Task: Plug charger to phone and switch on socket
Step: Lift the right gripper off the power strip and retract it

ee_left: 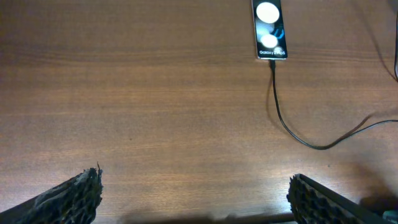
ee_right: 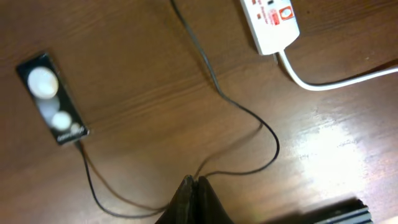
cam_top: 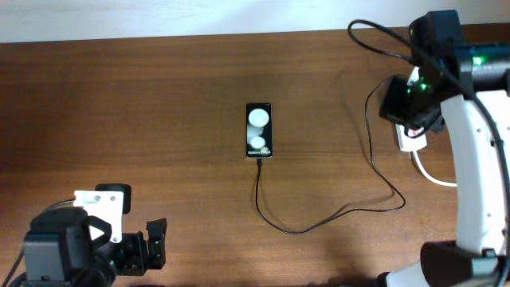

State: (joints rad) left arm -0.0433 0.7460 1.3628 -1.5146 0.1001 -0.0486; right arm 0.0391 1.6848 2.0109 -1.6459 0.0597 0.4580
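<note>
- Brown wood grain covers the whole table. It is a little glossy, and a lamp makes a bright patch on it in the right wrist view.
- The phone lies in the middle of the table, face up, showing its two white circles.
- I judge the first half of the task as done. The tip of the charger sits in the lower short edge of the phone, and the thin black cable runs in a wide loop toward the socket on the right side.
- The plug end I cannot see, because the right arm hides it from above.
- What is left, I think, is the switch. Red switches show on the socket, but I cannot tell if one is already pressed.
- The right gripper hangs above the table near the socket, its fingers pressed together with nothing between them.
- The left gripper is at the near left corner, well apart from everything, its fingers spread wide and empty.
- A thick white cord leaves the socket.
- Beyond the far table edge, only a pale strip of the room shows.
</note>
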